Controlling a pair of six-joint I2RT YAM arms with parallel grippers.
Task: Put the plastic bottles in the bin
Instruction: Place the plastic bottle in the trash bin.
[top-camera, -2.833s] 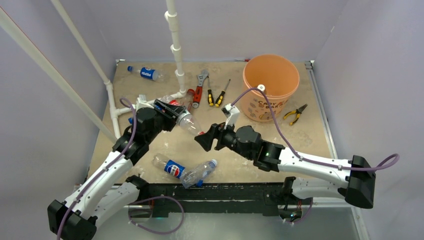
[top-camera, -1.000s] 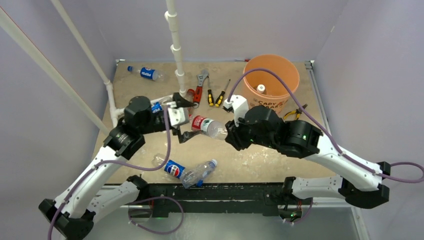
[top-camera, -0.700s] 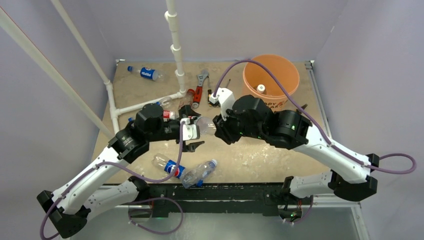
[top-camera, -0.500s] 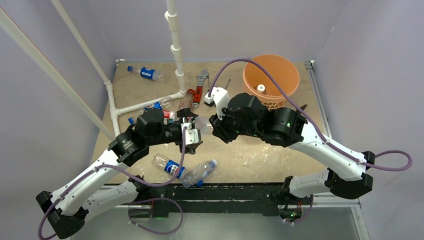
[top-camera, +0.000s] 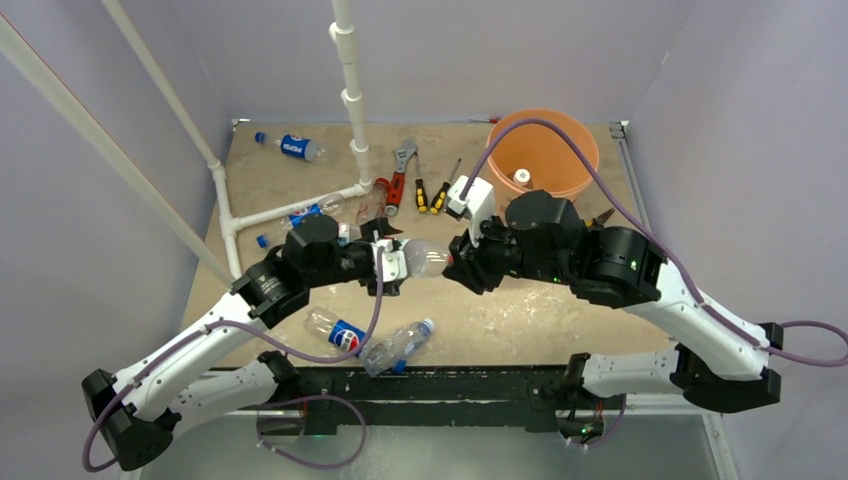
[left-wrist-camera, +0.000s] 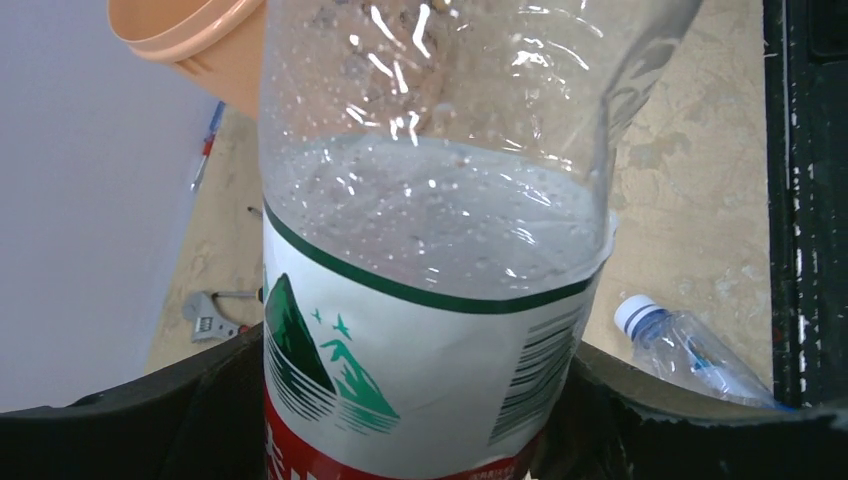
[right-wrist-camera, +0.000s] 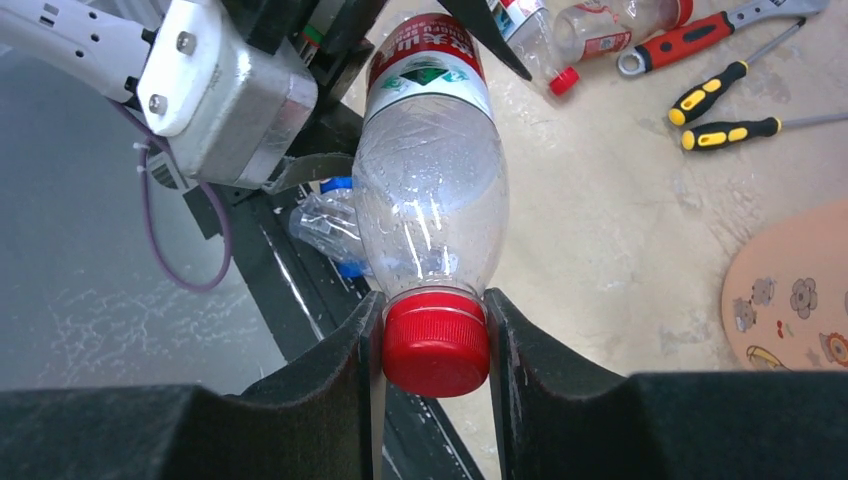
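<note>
Perhaps seven plastic bottles, some half hidden; one bin, two screwdrivers, one wrench.

— The arms?
— Left arm and right arm: white shells, black joints, a purple cable looping along each.
— Wrists?
— A white housing with two silver screws; the right gripper has matte black fingers.

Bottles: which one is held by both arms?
The red-capped bottle: its cap between the right fingers, its labelled end in the left fingers; the others lie free.
</note>
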